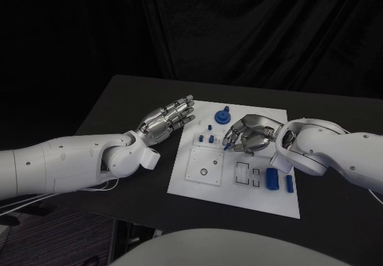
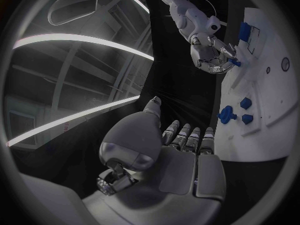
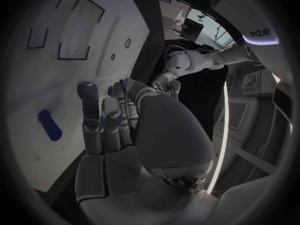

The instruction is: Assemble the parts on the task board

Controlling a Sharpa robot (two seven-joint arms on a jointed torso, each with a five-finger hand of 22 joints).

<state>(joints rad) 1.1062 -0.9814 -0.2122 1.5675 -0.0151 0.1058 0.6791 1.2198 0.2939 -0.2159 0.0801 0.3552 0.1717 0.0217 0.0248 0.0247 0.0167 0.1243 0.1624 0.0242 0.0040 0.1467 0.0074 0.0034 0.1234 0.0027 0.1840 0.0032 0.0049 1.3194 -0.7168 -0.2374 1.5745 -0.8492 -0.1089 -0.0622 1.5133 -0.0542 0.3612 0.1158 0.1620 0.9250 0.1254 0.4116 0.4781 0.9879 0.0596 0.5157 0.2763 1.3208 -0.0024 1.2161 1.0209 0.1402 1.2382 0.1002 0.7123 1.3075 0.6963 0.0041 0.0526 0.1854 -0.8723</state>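
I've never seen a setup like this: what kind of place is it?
Probably a robotics lab or test cell: a black table against dark curtains, a white task board with small blue parts, and ceiling strip lights in the left wrist view.

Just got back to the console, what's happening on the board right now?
The right hand is over the middle of the white task board, fingers curled around a small blue part at their tips. The left hand hovers beside the board's edge, fingers extended, holding nothing. A round blue part sits near the far edge, and two blue cylinders lie near the right side.
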